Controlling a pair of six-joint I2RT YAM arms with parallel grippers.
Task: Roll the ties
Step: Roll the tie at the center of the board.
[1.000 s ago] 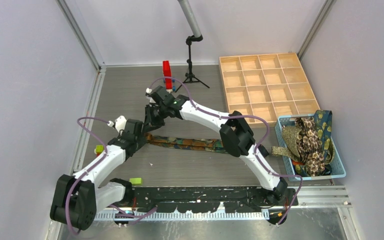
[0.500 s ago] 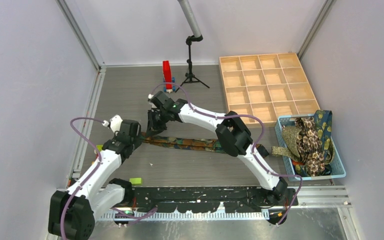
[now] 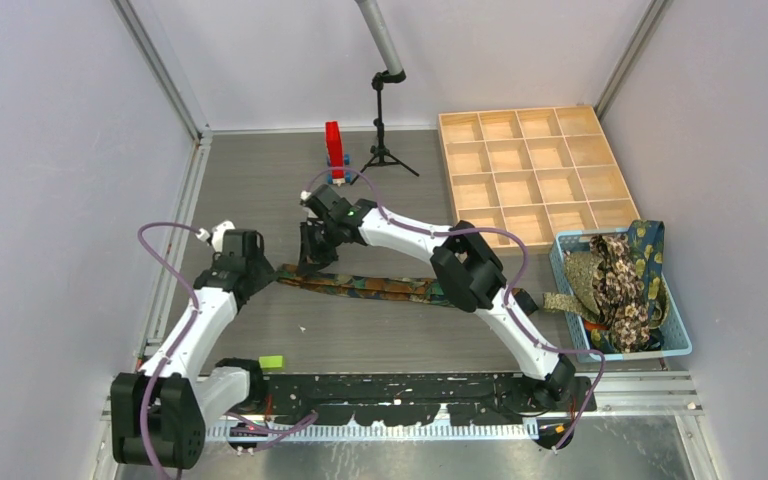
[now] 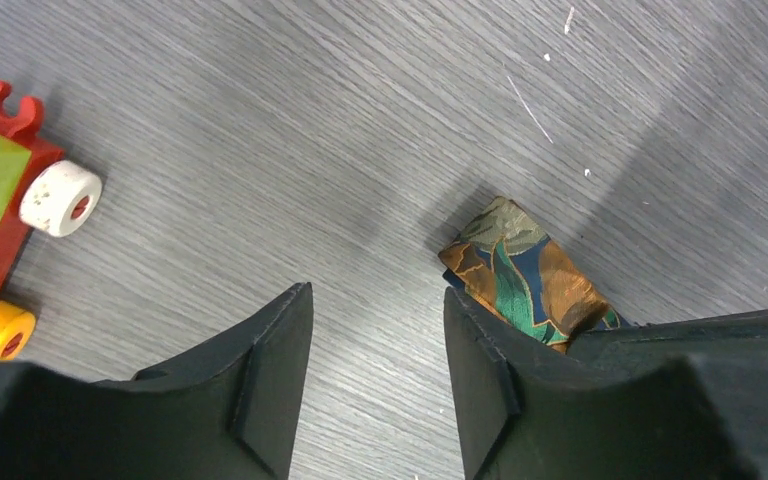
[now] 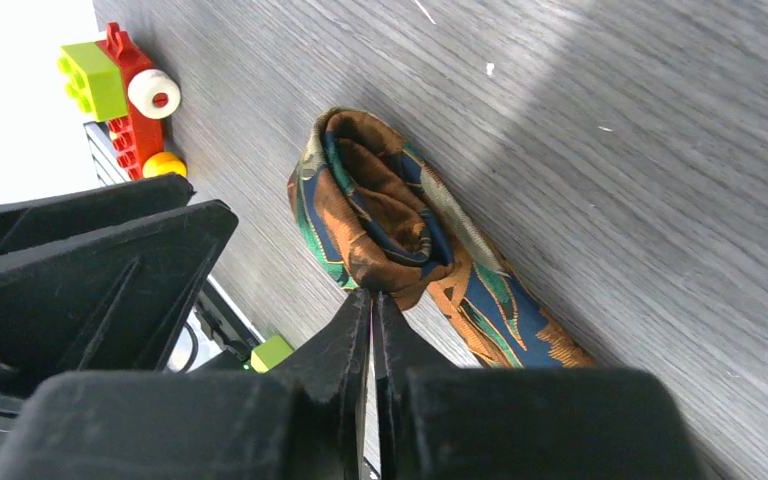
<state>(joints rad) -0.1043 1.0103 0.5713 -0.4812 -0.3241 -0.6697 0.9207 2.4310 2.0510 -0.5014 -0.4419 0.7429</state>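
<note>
Around the job: a sectioned wooden tray (image 3: 526, 190) lies at the far right of the worktop (image 3: 260, 180). Nearer on that side, a blue basket (image 3: 650, 353) holds more patterned ties (image 3: 620, 285), some spilling over its rim. A red block tower (image 3: 334, 148) and a small black stand (image 3: 384, 130) sit at the far edge below a grey pole (image 3: 380, 35). A green brick (image 3: 271, 361) lies near the arms' bases. A red toy car (image 4: 5, 235) with a lime brick on top, one white wheel and one yellow wheel is parked left of the left claw (image 4: 378, 295).

The worktop is grey with a wood grain, dotted with a few white flecks, and is closed in by pale lilac walls (image 3: 60, 150).

One tie (image 3: 380, 287), patterned in orange, teal and navy, stretches across the middle of the worktop. Its right part is hidden under the right arm's raised elbow. Its left end is curled into a loose roll.

The left arm reaches forward from the near left corner, wrist tipped down. Its claw is spread apart with nothing between the fingers, and the tie's end lies just beside the right finger. The right arm arches from the near right across to the left, and the right claw (image 5: 372, 298) is pinched on a fold of the rolled end.
</note>
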